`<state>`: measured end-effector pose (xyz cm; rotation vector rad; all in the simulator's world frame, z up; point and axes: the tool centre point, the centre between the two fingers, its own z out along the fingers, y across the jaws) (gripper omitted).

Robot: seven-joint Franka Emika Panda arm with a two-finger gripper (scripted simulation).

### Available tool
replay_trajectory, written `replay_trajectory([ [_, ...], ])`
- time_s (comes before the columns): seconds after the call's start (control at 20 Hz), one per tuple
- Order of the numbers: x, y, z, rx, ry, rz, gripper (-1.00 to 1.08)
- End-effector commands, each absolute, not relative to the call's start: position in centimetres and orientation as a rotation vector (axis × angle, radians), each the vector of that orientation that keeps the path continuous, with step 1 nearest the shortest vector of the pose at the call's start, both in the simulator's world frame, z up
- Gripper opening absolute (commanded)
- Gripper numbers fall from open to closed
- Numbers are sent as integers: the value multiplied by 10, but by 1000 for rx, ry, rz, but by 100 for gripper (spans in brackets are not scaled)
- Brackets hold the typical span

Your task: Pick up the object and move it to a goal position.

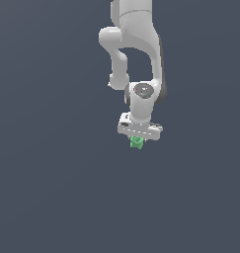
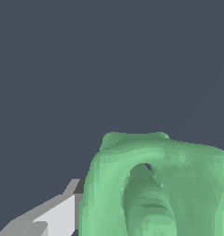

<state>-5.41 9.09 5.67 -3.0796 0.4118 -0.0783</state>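
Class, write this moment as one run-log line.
arm: Panda | fingers: beside green lumpy piece | piece: directly under gripper | grasp: unconfirmed | goal marker: none visible

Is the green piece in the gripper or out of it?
In. The green piece sits directly under the gripper, and fills the wrist view beside a finger.

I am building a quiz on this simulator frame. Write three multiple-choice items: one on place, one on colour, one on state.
1. Where is the object?
A. directly under the end effector
B. far off at the exterior view's left
C. on top of the arm's elbow

2. What colour is the object?
A. red
B. bright green
C. yellow

3. How much of the wrist view does the object take up?
A. a tiny speck
B. none
C. a large part, close to the camera

Answers:
1 A, it sits just below the white end effector.
2 B, both views show green.
3 C, its green lobes fill much of the wrist view.
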Motion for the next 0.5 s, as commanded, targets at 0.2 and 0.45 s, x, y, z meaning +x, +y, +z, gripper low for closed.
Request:
replay_trajectory([
  [0.2,-35,76,76,-3037,342,-185,-100],
  [0.45,-17,62,95,-2991,276,-282,-100],
])
